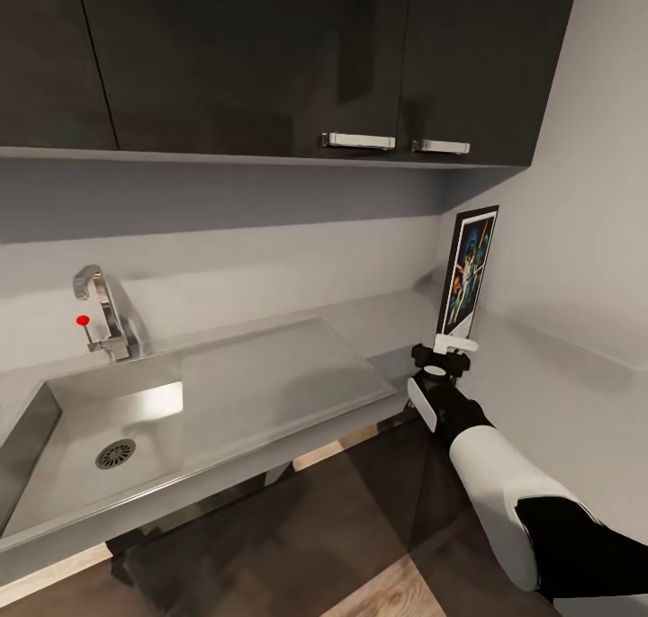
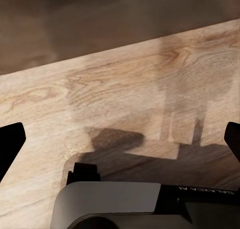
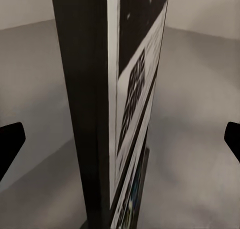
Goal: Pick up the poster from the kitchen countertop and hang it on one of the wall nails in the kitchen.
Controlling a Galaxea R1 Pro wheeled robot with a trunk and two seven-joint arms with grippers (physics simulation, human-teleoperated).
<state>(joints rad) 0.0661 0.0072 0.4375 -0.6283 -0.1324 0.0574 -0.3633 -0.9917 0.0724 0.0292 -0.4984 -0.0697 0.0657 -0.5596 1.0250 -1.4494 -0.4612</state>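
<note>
The poster [image 1: 470, 271] stands upright at the right end of the grey countertop [image 1: 270, 365], close to the side wall, its colourful face turned away from the sink. My right gripper [image 1: 453, 347] is at the poster's lower edge. In the right wrist view the poster [image 3: 100, 109] appears edge-on, and the right gripper [image 3: 120, 139] is open with its dark fingertips [image 3: 10, 144] wide apart on either side, clear of the frame. My left gripper [image 2: 120, 139] is open over pale wood floor with nothing between its fingers. The wall nails are out of view.
A sink basin [image 1: 99, 437] with a drain and a chrome tap [image 1: 103, 316] lie at the left of the worktop. Dark wall cabinets [image 1: 270, 59] hang overhead. The light-grey side wall [image 1: 585, 266] runs close on the right. Wood floor [image 1: 378, 590] shows below the counter edge.
</note>
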